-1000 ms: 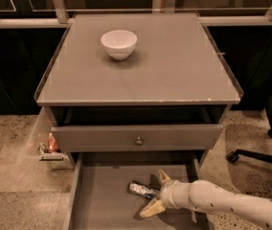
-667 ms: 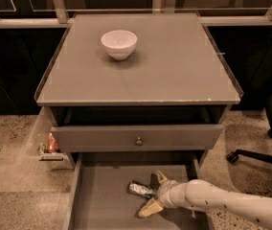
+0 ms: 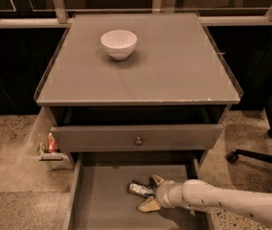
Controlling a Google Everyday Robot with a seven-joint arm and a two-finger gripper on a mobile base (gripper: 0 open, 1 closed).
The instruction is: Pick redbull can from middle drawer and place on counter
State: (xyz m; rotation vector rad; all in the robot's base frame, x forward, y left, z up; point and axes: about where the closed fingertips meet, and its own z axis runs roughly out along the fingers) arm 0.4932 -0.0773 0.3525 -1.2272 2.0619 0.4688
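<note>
The redbull can [image 3: 140, 189] lies on its side on the floor of the open middle drawer [image 3: 102, 200], at the bottom of the camera view. My gripper [image 3: 151, 193] reaches in from the right on a white arm, open, with one finger [image 3: 156, 180] behind the can's right end and the other [image 3: 148, 205] in front of it. The can's right end is between the fingers. The counter [image 3: 174, 66] is the grey cabinet top above, holding a white bowl [image 3: 119, 43].
A grey drawer front with a round knob [image 3: 139, 141] sits partly pulled out above the middle drawer. A small shelf with red items [image 3: 50, 145] hangs at the cabinet's left side. An office chair base [image 3: 255, 157] stands on the floor at right.
The gripper has shifted slightly left, closer around the can's right end. The can has not moved.
</note>
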